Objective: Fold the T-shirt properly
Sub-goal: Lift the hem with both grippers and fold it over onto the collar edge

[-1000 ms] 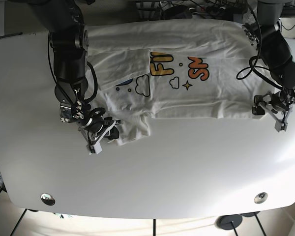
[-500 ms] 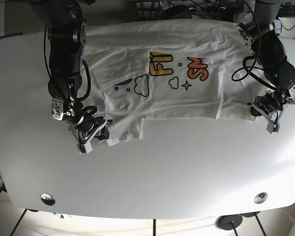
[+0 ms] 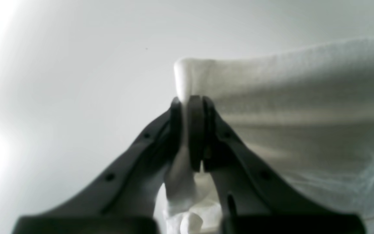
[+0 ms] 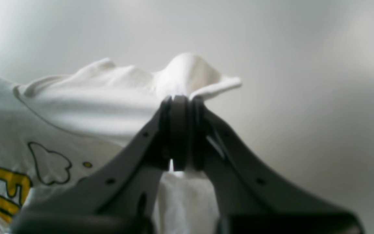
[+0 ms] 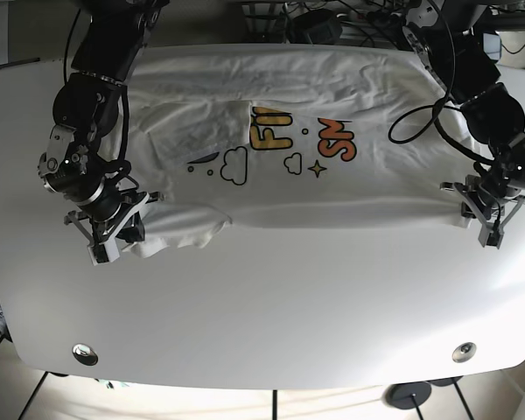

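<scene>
left end effector (image 3: 192,136) | right end effector (image 4: 180,133) | both clamp t-shirt (image 5: 332,96) edges (print only partly legible)

A white rounded table (image 5: 271,306) is carrying the T-shirt (image 5: 332,188), which is lying spread across its far half, print side up; the near half is showing bare, with two round metal fittings (image 5: 85,353) sitting near the front corners.

robot lab or test bench, white rounded desk (image 5: 271,306) with two metal mounting discs (image 5: 85,353) near its front edge, black cable tangle (image 5: 350,17) behind the desk, tiled floor (image 5: 17,389) below, two black arms (image 5: 101,96) over it
</scene>
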